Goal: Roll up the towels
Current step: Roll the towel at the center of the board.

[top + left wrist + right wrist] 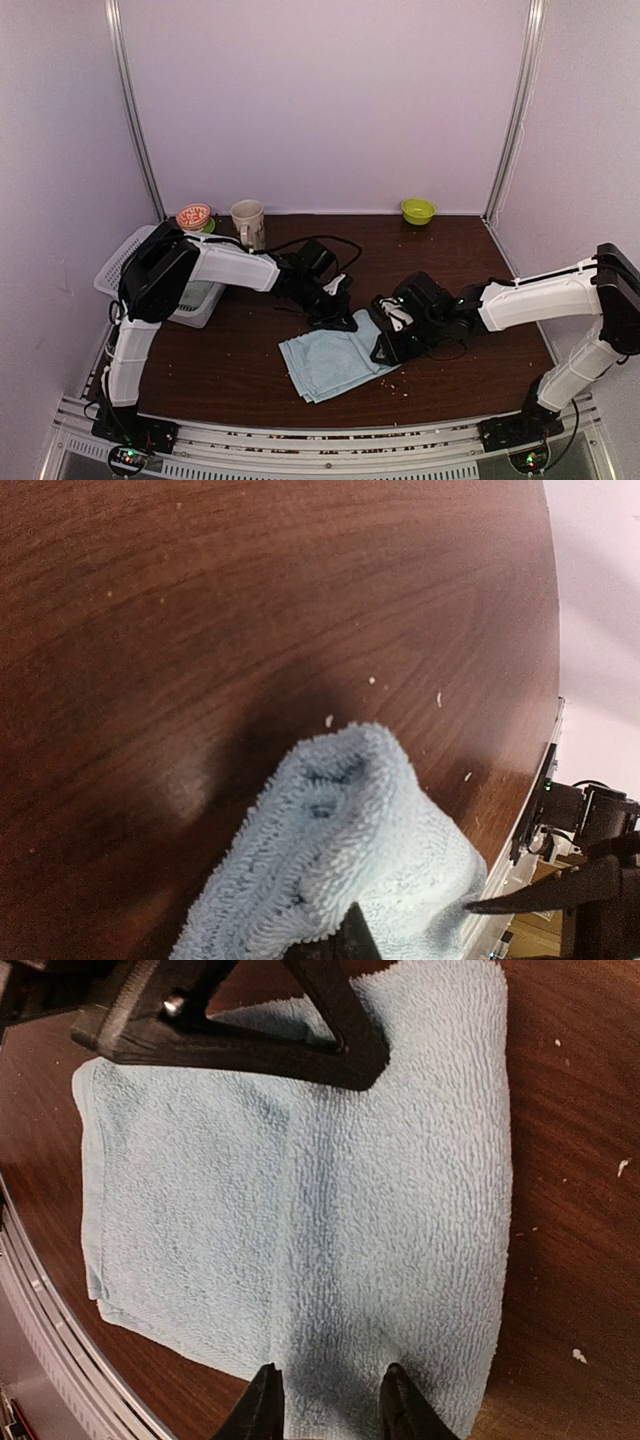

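Left tool (338, 318): clenched, by the look of it, on a raised fold of the light blue towel (330, 365) at its far side. The wrist view shows cloth bunched up off the surface (225, 355) right at the finger.
Right tool (330, 1407): released, fingers (262, 1410) parted, with the tips at the towel's right side and its thick, turned-over edge between them. It grips nothing.
Towel position: mid-surface between the two tools, folded in layers and flat on the left, with its right edge already turned over into the start of a roll.
Step in hand: probably continuing the first turn from the lifted fold.
Risk, skewed roll: the whole right edge is already turned over. If the turn is led from one end alone, the cloth could wind into a cone instead of an even roll.
Risk, layers parting: the pinch may hold only the top layer. The lower layers could stay behind and slide apart.
Risk, sliding: the surface looks smooth. If the right tool does not pin the cloth, the whole towel may drag along rather than roll.
Risk, tools meeting: both work close together over one small cloth, so a converging move could knock them together.
Risk, crumbs (371, 680): specks lie beside the cloth and could get rolled in.
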Robot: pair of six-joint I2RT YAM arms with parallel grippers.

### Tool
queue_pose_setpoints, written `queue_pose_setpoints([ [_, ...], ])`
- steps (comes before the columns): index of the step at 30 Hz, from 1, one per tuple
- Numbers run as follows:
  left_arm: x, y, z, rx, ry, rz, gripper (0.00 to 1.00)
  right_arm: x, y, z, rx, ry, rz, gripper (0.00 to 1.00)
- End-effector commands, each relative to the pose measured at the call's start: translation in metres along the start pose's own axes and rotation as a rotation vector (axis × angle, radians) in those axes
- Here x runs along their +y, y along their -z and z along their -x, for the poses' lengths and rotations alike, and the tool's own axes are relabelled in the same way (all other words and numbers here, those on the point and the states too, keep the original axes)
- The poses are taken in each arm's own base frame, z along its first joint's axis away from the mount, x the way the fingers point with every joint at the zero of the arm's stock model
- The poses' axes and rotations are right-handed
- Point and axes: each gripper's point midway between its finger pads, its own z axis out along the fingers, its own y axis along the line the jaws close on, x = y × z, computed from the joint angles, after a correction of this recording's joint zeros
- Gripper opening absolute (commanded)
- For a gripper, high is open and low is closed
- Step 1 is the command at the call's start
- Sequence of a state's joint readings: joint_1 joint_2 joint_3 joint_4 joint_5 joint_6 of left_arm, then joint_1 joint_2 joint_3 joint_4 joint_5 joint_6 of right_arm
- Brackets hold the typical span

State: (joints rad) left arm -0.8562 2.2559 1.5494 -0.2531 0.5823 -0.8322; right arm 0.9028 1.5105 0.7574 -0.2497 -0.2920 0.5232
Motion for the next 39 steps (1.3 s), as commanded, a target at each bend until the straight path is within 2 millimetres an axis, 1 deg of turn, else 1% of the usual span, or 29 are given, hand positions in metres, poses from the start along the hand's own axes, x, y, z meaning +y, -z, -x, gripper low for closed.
queue_pose_setpoints([
  [1,0.030,-0.001,-0.007,-0.004,0.036,0.084,0.00,0.018,0.019,0.020,-0.050,0.025,0.021,0.30],
  [4,0.034,-0.002,-0.010,0.000,0.034,0.092,0.00,0.022,0.014,0.017,-0.027,0.037,0.028,0.24],
  [7,0.038,-0.002,-0.015,0.007,0.036,0.099,0.00,0.022,0.004,0.002,0.028,0.051,0.026,0.18],
  [11,0.044,-0.003,-0.021,0.016,0.039,0.102,0.00,0.009,-0.008,-0.025,0.107,0.039,-0.012,0.13],
  [14,0.045,-0.004,-0.023,0.018,0.036,0.103,0.00,0.004,-0.012,-0.042,0.151,0.039,-0.024,0.10],
  [16,0.045,-0.004,-0.022,0.017,0.030,0.105,0.00,-0.002,-0.015,-0.051,0.182,0.040,-0.040,0.10],
  [17,0.046,-0.004,-0.022,0.017,0.028,0.107,0.00,-0.003,-0.015,-0.052,0.187,0.045,-0.049,0.10],
  [19,0.046,-0.004,-0.022,0.018,0.022,0.109,0.00,-0.001,-0.010,-0.046,0.168,0.055,-0.051,0.11],
  [20,0.046,-0.004,-0.022,0.019,0.020,0.111,0.00,0.004,-0.005,-0.039,0.144,0.064,-0.041,0.14],
  [21,0.046,-0.003,-0.022,0.021,0.015,0.112,0.00,0.009,0.001,-0.030,0.114,0.071,-0.026,0.19],
  [22,0.045,-0.003,-0.023,0.023,0.013,0.113,0.00,0.014,0.009,-0.020,0.075,0.072,-0.014,0.28],
  [23,0.046,-0.002,-0.023,0.024,0.011,0.114,0.00,0.015,0.015,-0.011,0.039,0.062,-0.008,0.38],
  [24,0.046,-0.001,-0.024,0.026,0.008,0.117,0.00,0.016,0.022,-0.001,0.000,0.047,-0.001,0.44],
  [25,0.046,0.000,-0.024,0.024,0.006,0.121,0.00,0.013,0.027,0.007,-0.029,0.023,0.003,0.47],
  [28,0.048,0.001,-0.025,0.027,-0.003,0.133,0.00,0.003,0.033,0.022,-0.092,-0.077,0.054,0.52],
  [31,0.049,0.002,-0.027,0.028,-0.010,0.141,0.00,-0.010,0.033,0.031,-0.135,-0.164,0.117,0.55],
  [35,0.048,0.003,-0.027,0.030,-0.024,0.137,0.00,-0.026,0.025,0.044,-0.157,-0.237,0.200,0.58],
  [39,0.046,0.005,-0.025,0.030,-0.042,0.143,0.00,-0.030,0.012,0.049,-0.133,-0.270,0.266,0.58],
])
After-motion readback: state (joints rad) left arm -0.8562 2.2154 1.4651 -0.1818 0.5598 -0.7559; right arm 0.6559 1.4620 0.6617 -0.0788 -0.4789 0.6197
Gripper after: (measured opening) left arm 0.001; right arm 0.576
